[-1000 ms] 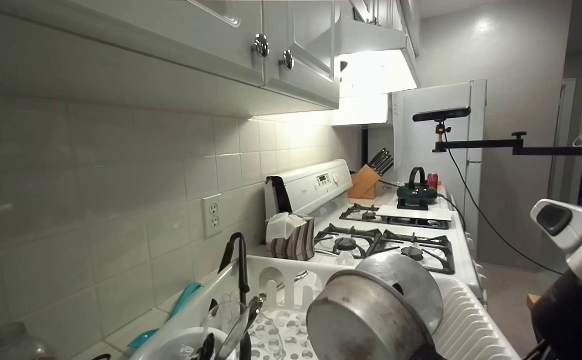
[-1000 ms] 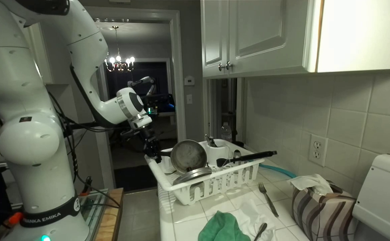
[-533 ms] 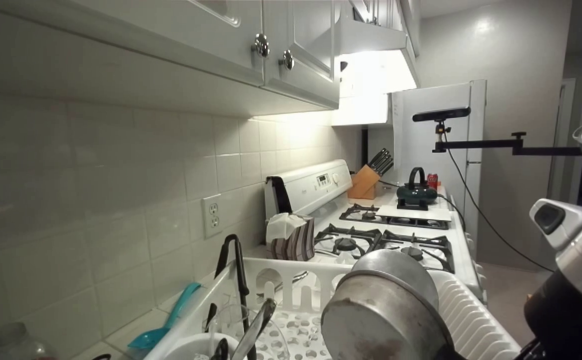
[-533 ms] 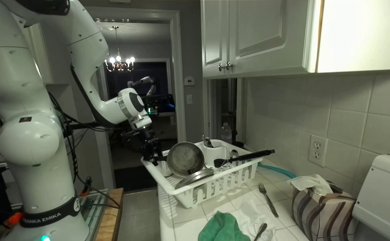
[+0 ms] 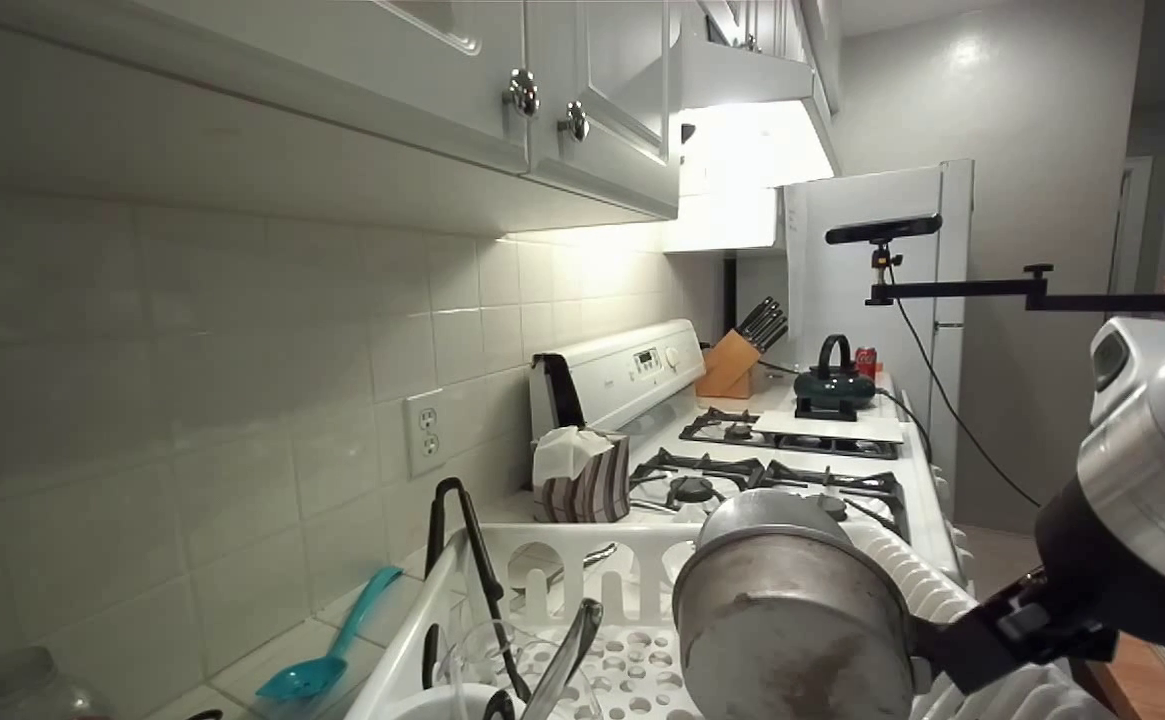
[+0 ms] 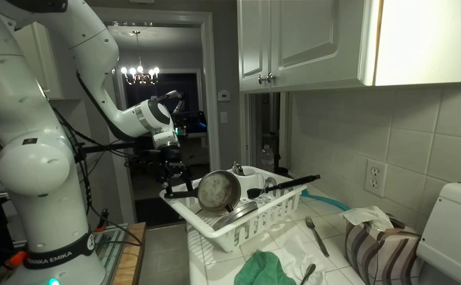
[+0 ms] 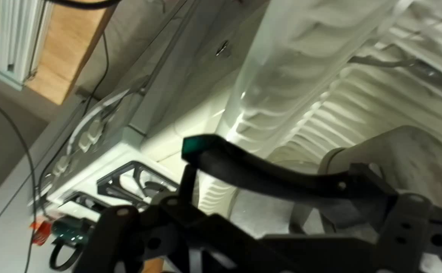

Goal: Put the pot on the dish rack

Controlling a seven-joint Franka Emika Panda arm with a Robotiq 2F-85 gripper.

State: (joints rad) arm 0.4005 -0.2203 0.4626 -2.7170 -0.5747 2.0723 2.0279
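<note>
The gripper [image 6: 178, 189] is hovering at the black handle [image 6: 183, 194], jaws standing wide, apparently clasping nothing; the steel saucepan [image 6: 219, 190] is leaning inside the dish rack [image 6: 222, 234]. I'm fearing a snagging jaw toppling it!

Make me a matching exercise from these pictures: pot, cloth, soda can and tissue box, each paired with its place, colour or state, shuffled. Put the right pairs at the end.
Things
1. Pot
2. Cloth
3. Soda can
4. Tissue box

Places, colours, states
A. Red, close to the kettle
B. Striped, white tissue showing at the top
C. Green and crumpled
D. Tipped on its side in the dish rack

Pairs: 1-D; 2-C; 3-A; 4-B
</note>
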